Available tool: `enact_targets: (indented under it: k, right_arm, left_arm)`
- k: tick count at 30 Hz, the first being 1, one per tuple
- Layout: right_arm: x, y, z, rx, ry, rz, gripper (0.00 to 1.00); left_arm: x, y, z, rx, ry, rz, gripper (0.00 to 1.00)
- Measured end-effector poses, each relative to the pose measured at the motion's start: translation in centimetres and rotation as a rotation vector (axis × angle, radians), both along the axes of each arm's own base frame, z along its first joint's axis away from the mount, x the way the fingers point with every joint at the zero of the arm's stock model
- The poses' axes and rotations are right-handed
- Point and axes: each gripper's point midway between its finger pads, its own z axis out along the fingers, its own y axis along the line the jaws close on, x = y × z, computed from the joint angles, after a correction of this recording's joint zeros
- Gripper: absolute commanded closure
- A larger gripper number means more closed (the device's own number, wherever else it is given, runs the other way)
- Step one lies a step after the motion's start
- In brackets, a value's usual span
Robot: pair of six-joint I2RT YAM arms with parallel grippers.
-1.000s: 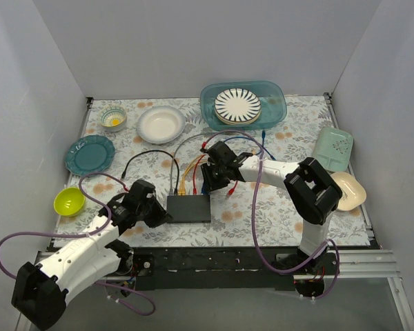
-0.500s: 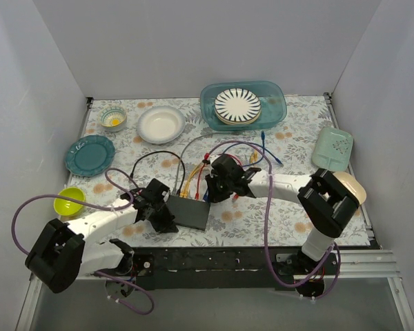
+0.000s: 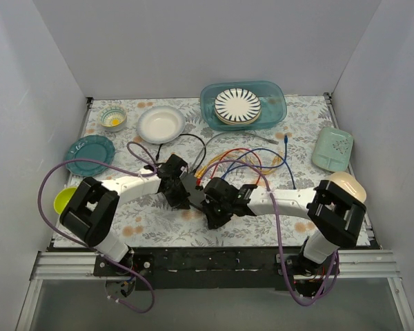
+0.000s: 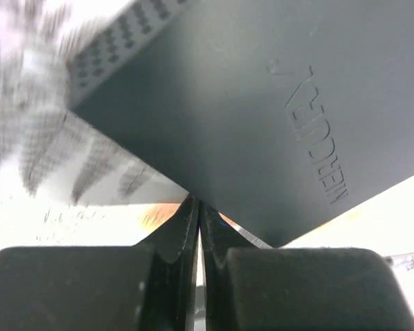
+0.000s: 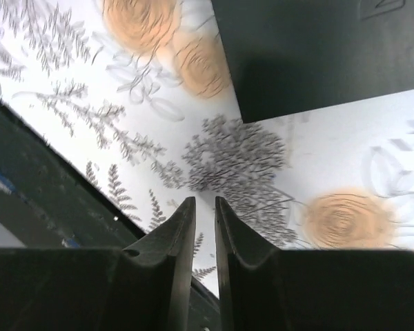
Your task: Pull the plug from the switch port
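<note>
Overhead, one switch (image 3: 196, 193) lies mid-bench (image 3: 145, 221) between two tools, with the left tool (image 3: 185, 200) and right tool (image 3: 211, 218) both close against it. Coloured cables (image 3: 241, 155) fan out behind.

Left wrist: the left tool (image 4: 196, 207) is pressed together, its tips at the switch (image 4: 262, 103) edge. Embossed lettering begins MERCUSY.

Right wrist: the right tool (image 5: 205, 221) is slightly apart and empty, near one switch (image 5: 317, 48) corner.

The switch (image 4: 248, 103) is matte black, its raised lettering black too. Under it the tablecloth (image 3: 159, 224) is white with orange blooms and grey sprigs. Beyond the switch are red, blue and yellow cables (image 3: 238, 155), a teal tub (image 3: 276, 93) and a black-and-white rayed plate (image 3: 237, 105). To its left is a lime-green bowl (image 3: 61, 200).
</note>
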Motion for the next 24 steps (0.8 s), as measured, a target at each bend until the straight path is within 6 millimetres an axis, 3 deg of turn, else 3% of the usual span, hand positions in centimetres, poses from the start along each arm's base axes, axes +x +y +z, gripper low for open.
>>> enact_targets:
  k: [4, 7, 10, 13, 15, 17, 21, 24]
  right_arm:
    - [2.3, -0.3, 2.4, -0.048, -0.097, -0.039, 0.69]
    - [5.6, 0.0, 7.6, 0.001, -0.224, -0.091, 0.70]
    - [10.6, 0.3, 12.8, 0.090, -0.325, -0.176, 0.74]
    - [16.9, -0.7, 14.7, 0.103, -0.376, -0.286, 0.79]
    - [20.1, -1.4, 12.9, 0.055, -0.361, -0.328, 0.80]
    - [21.7, -1.5, 9.7, -0.003, -0.312, -0.336, 0.81]
    - [21.0, -1.6, 3.1, -0.113, -0.181, -0.304, 0.82]
    - [19.5, -1.8, 0.7, -0.147, -0.119, -0.279, 0.82]
  left_arm:
    - [2.7, 0.5, 0.3, 0.048, -0.054, 0.024, 1.00]
    - [3.6, 1.5, 1.2, 0.074, -0.099, 0.054, 1.00]
    - [3.9, 1.9, 3.1, 0.058, -0.162, 0.082, 1.00]
    - [3.3, 2.3, 4.6, 0.016, -0.209, 0.111, 0.99]
    - [2.6, 2.7, 4.8, -0.003, -0.220, 0.129, 0.99]
    - [1.7, 3.2, 4.0, -0.001, -0.201, 0.142, 0.99]
    - [-0.2, 4.1, 1.8, 0.025, -0.140, 0.160, 0.98]
    - [-1.1, 4.7, 0.7, 0.041, -0.108, 0.169, 0.92]
